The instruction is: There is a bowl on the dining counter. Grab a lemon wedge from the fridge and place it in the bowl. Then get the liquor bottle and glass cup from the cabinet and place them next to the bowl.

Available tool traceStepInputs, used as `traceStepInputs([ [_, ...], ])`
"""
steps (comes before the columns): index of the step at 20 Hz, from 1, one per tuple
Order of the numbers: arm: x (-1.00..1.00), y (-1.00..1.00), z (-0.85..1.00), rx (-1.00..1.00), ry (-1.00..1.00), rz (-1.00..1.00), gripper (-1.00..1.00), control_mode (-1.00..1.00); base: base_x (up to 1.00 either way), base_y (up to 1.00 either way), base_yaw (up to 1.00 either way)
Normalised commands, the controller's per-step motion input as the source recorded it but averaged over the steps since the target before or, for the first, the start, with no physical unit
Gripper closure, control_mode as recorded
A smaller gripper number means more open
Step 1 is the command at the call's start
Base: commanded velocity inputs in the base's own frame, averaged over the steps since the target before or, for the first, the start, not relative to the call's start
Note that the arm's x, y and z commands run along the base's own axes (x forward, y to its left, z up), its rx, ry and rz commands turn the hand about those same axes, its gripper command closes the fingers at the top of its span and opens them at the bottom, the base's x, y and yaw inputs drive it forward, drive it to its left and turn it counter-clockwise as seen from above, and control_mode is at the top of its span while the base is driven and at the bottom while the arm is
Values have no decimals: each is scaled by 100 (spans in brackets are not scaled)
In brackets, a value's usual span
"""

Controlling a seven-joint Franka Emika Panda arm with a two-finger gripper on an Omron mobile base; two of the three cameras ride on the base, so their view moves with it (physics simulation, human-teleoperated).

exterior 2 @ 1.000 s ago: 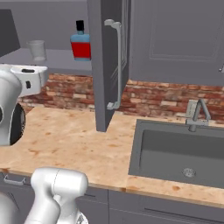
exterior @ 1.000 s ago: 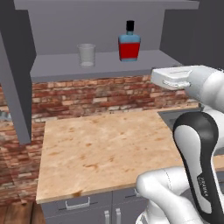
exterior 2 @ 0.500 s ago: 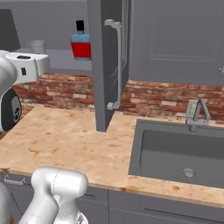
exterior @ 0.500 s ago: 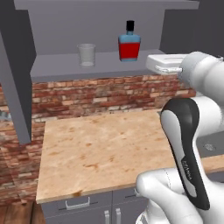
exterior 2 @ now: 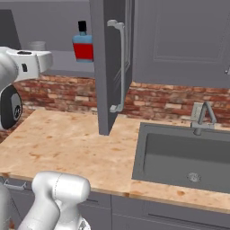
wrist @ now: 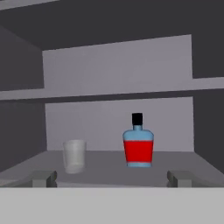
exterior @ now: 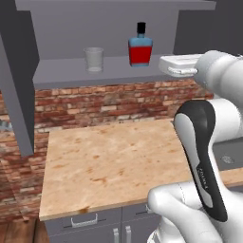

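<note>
**Lined up on the open cabinet, nothing in hand**

Our fingers (wrist: 112,178) are spread wide and empty, their two tips (wrist: 43,178) standing far apart at the foot of the hand view. Straight ahead of them, a little right of the midline between the tips, the liquor bottle (wrist: 138,143) stands upright on the cabinet shelf (wrist: 109,159), its long axis vertical, black cap up. The glass cup (wrist: 74,155) also stands upright on that shelf, left of the bottle and well apart from it. We judge the bottle the easier first target: it lies nearly dead ahead, so the coming move is mostly a straight reach forward with a slight shift right, closing across its flat sides.

In the left base view our hand (exterior: 182,65) is level, held at shelf height just right of the bottle (exterior: 140,46) and short of the cabinet (exterior: 109,19), wrist horizontal, forearm rising steeply from the elbow below. The open cabinet door (exterior 2: 110,67) hangs right of the bottle. Below lies the wood-grain surface (exterior: 109,166).
</note>
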Motion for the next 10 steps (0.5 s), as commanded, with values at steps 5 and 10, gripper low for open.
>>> traceStepInputs([
  [5,2,0,2,0,0,-26,-100,-100,0,0,0],
  [10,0,0,0,0,0,-15,-100,-100,0,0,0],
])
